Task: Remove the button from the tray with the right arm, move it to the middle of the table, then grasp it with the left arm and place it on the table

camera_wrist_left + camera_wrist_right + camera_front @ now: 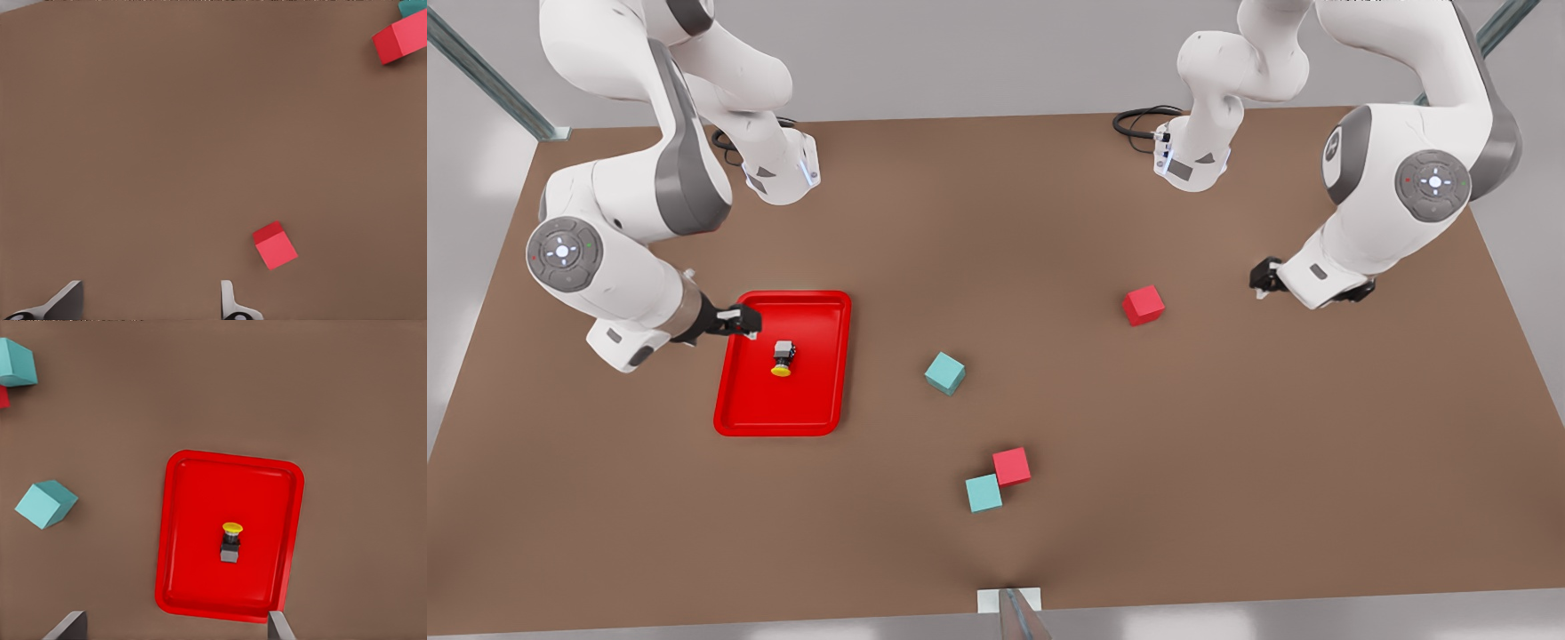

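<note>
Now | right gripper (745, 322) wide, above tray (734, 418) | button (783, 357) in tray, below and ahead | left gripper (1263, 277) wide

The front view looks steeply down on my whole table (996, 222) from its near edge, facing my two bases. My right wrist camera looks straight down on the tray (180, 540), which lies at the front view's left. My left wrist camera looks down on bare table and a red cube (275, 245), seen right of centre in the front view.
</note>
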`<state>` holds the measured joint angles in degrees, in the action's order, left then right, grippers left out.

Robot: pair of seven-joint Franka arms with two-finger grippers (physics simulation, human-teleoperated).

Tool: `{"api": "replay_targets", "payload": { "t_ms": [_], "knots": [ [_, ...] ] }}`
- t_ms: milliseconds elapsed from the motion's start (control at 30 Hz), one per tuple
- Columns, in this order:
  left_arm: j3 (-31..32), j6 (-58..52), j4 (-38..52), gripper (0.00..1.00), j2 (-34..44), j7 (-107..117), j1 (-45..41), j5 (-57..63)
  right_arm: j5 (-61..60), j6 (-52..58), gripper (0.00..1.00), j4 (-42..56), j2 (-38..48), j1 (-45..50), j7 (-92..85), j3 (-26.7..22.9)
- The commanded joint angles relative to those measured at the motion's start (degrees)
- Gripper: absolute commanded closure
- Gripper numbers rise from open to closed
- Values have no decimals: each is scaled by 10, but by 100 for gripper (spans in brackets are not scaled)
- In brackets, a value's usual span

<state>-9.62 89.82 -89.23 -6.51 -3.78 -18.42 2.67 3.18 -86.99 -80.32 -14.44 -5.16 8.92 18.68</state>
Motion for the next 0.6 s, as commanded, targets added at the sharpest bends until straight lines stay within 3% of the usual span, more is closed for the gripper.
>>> {"api": "replay_targets", "payload": {
  "t_ms": [0, 233, 333, 567],
  "knots": [
    [0, 23, 1, 0, -10, -3, -1, 1, 1, -9, 0, 1, 0, 1, 32, 0],
    [0, 50, 3, 0, -42, -4, -3, -1, 5, 10, 0, -42, -50, 9, 48, 1],
    [-1, 50, 3, 0, -52, -4, -6, -1, 24, -134, 0, -200, -44, -12, 58, 2],
    [0, 71, 3, 0, -81, -4, -11, -1, 25, -342, 0, -351, -18, -55, 55, 3]
  ]
}}
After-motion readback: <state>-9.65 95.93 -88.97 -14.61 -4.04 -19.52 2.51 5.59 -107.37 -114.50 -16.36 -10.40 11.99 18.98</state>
